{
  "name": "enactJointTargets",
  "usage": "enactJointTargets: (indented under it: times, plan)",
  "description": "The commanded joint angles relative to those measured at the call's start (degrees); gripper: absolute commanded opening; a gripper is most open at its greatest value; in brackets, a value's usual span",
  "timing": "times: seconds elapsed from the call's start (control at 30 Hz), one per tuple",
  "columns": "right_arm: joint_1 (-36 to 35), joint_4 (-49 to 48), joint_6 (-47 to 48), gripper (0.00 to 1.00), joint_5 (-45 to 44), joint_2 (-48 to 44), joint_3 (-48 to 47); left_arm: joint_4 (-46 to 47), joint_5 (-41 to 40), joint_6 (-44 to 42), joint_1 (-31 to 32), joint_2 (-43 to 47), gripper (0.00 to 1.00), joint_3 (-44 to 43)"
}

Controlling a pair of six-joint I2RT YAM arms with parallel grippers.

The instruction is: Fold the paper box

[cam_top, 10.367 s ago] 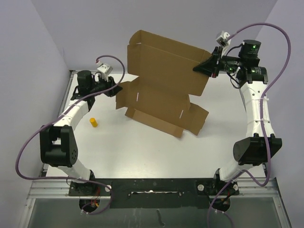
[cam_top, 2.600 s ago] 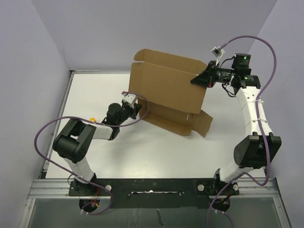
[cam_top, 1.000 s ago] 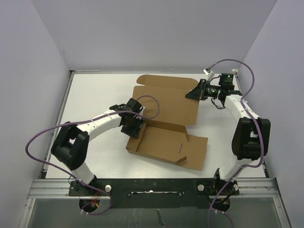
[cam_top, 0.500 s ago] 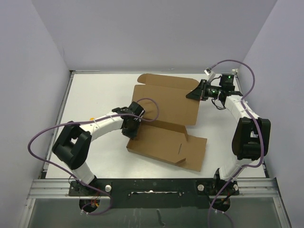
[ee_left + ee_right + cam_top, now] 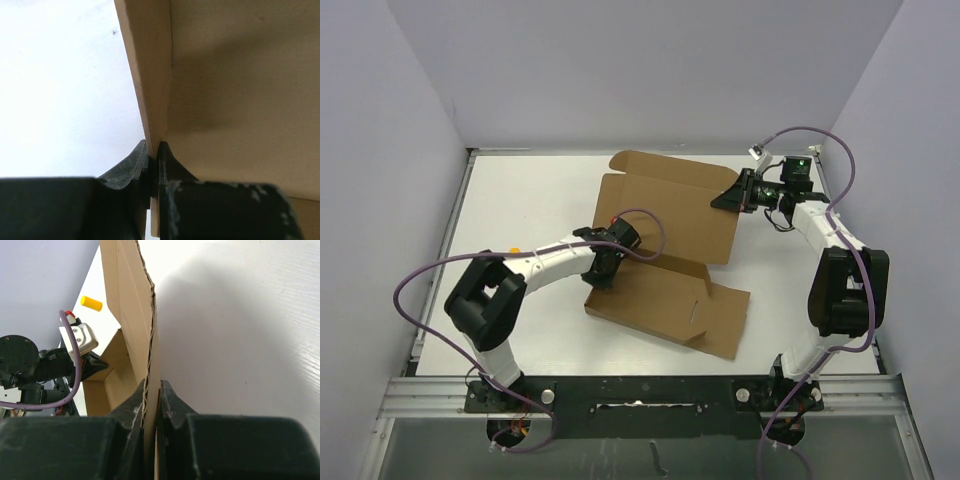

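The paper box (image 5: 670, 210) is a brown cardboard sheet lying half folded mid-table, its large back panel tilted up and a lower panel (image 5: 655, 298) with a flap towards the front. My left gripper (image 5: 604, 264) is shut on the short side wall at the box's left edge. In the left wrist view the cardboard edge (image 5: 150, 75) runs up from between the closed left gripper (image 5: 154, 147). My right gripper (image 5: 729, 198) is shut on the back panel's right edge. The corrugated edge (image 5: 148, 330) rises out of the right gripper (image 5: 152, 386).
A small yellow cylinder (image 5: 516, 250) peeks out behind the left forearm near the table's left side, and it also shows far off in the right wrist view as the yellow cylinder (image 5: 91, 303). The left wrist's white camera block (image 5: 80, 340) and purple cable sit beside the box.
The left gripper has closed on the box's left side wall. The left elbow has swung inward, and the front flap has slid slightly left. The right arm has moved down.
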State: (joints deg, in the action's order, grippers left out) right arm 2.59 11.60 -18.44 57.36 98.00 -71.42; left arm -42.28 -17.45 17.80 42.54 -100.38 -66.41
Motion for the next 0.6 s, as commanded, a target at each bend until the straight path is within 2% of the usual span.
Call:
enactJointTargets:
  times: [0.0, 0.07, 0.13, 0.2, 0.4, 0.57]
  plan:
    - [-0.3, -3.0, 0.2, 0.0, -0.1, -1.1, -0.3, -1.3, -6.0, -3.6, -0.1, -4.1, 0.0, 0.9]
    - [-0.4, -3.0, 0.1, 0.0, -0.1, -0.8, -0.4, -0.4, -6.0, -3.4, -0.1, -3.7, 0.0, 0.7]
    - [-0.5, -3.0, 0.2, 0.0, 0.0, -0.8, -0.3, 0.4, -5.5, -2.3, -0.2, -2.9, 0.2, 0.4]
    - [-0.4, -3.0, 0.2, 0.0, 0.1, -0.7, -0.4, 1.9, -4.0, -1.8, -0.2, -1.3, 0.29, 0.4]
    - [-0.6, -3.1, 0.2, 0.0, 0.2, -0.5, -0.4, 2.9, -1.5, -1.7, -1.5, -0.3, 0.33, -1.9]
    - [-0.7, -3.1, 0.2, 0.0, 0.3, -0.7, -0.3, 3.7, 0.2, -1.4, -2.1, -1.6, 0.42, -2.8]
